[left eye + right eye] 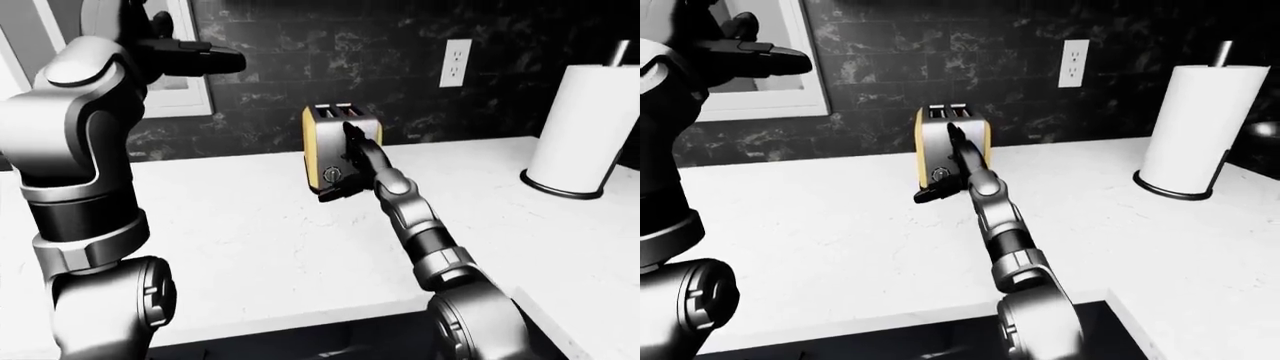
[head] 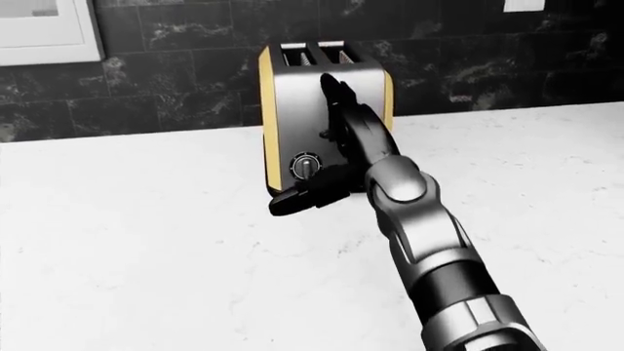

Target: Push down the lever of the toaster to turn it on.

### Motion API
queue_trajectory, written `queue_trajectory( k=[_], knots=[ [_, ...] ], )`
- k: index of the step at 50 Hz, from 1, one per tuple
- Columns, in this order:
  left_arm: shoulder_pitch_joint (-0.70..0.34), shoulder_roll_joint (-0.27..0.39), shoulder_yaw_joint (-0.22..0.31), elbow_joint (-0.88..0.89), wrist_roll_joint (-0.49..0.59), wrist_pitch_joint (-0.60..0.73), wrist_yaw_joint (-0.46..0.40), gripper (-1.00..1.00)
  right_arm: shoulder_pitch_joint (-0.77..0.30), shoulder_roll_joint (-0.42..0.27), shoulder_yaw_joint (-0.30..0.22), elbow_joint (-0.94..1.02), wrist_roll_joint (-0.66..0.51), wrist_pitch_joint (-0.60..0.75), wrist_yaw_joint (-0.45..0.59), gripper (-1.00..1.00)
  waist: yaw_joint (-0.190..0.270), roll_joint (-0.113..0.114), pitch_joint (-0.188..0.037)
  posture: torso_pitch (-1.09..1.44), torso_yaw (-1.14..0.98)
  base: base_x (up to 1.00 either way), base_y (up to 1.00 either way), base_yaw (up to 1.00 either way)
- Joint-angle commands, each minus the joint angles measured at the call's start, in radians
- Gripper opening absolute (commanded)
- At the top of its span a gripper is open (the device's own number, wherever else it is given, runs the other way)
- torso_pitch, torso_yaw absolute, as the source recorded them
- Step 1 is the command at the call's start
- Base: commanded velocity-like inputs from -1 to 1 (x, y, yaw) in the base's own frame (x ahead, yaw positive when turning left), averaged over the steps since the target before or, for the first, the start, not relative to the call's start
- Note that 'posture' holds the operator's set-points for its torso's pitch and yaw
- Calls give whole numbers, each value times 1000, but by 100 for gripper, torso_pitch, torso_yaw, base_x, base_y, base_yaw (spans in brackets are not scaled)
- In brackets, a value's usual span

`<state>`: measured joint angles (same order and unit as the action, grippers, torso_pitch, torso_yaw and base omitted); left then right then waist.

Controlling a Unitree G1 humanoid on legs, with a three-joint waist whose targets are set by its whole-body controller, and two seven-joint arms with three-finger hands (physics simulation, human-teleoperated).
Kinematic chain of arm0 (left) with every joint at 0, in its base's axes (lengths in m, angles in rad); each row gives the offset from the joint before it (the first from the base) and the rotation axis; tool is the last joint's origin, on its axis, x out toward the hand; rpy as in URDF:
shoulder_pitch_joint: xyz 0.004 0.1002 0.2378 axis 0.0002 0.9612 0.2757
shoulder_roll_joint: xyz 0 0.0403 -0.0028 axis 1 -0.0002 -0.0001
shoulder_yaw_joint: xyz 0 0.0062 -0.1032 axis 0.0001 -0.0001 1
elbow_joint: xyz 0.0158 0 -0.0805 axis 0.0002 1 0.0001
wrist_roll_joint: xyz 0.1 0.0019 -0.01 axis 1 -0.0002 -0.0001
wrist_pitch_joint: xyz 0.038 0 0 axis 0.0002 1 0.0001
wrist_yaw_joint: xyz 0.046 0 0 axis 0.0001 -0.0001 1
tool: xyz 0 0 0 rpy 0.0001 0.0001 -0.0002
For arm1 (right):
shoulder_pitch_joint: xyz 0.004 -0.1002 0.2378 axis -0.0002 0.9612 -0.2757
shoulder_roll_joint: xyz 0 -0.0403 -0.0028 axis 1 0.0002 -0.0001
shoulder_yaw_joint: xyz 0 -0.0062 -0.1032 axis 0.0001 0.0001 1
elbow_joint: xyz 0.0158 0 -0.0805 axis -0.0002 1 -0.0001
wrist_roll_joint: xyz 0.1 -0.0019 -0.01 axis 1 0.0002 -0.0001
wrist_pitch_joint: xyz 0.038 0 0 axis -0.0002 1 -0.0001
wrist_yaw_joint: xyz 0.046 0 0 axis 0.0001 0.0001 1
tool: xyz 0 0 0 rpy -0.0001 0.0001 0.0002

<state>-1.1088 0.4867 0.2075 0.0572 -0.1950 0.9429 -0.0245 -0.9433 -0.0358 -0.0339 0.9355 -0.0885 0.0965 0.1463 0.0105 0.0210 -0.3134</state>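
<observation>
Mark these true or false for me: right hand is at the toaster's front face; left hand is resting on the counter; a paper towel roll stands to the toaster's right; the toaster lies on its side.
1. The right hand is against the toaster's front face. True.
2. The left hand rests on the counter. False: it is raised, above the counter.
3. A paper towel roll stands right of the toaster. True.
4. The toaster lies on its side. False: it stands upright, slots up.
</observation>
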Motion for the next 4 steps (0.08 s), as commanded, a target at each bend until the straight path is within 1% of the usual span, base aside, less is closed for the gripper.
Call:
queue_trajectory(
  k=[1, 4],
  knots=[
    [-33, 11, 9, -19, 2, -25, 2, 100, 34, 12, 17, 91, -11, 170, 42, 100, 2, 6, 17, -41, 0, 0, 0, 0],
    [-34, 12, 9, -23, 1, -22, 3, 100, 31, 11, 16, 93, -15, 198, 47, 100, 2, 6, 17, -41, 0, 0, 0, 0]
  ],
)
